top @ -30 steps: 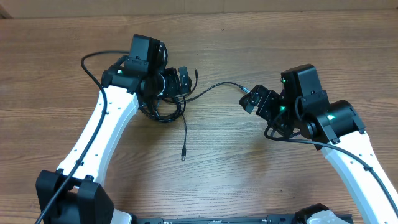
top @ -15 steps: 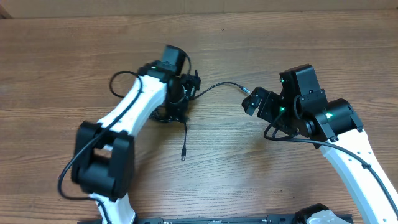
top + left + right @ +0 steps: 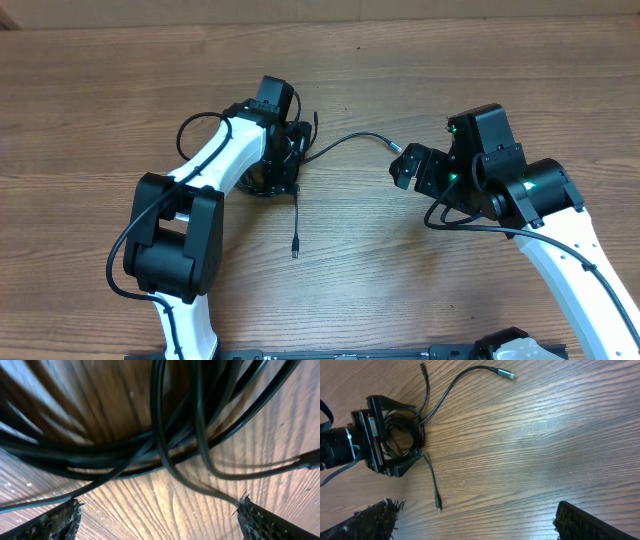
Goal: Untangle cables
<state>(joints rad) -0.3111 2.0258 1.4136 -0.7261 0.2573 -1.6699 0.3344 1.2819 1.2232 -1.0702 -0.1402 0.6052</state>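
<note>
**Left jaws wide astride the tangled cables; right jaws wide and empty beside a loose plug.**
The cables (image 3: 263, 188) lie coiled on the worktop (image 3: 120, 80) at upper centre-left, between the open jaws of the left arm (image 3: 215, 160), which is the nearer arm. One strand runs to the right and ends in a grey plug (image 3: 395, 146) just beside the jaws of the right arm (image 3: 540, 195). Another strand points down the frame. Compared with a second ago, the left arm has folded and its elbow is lower, while the cables and the right arm look unchanged.
</note>
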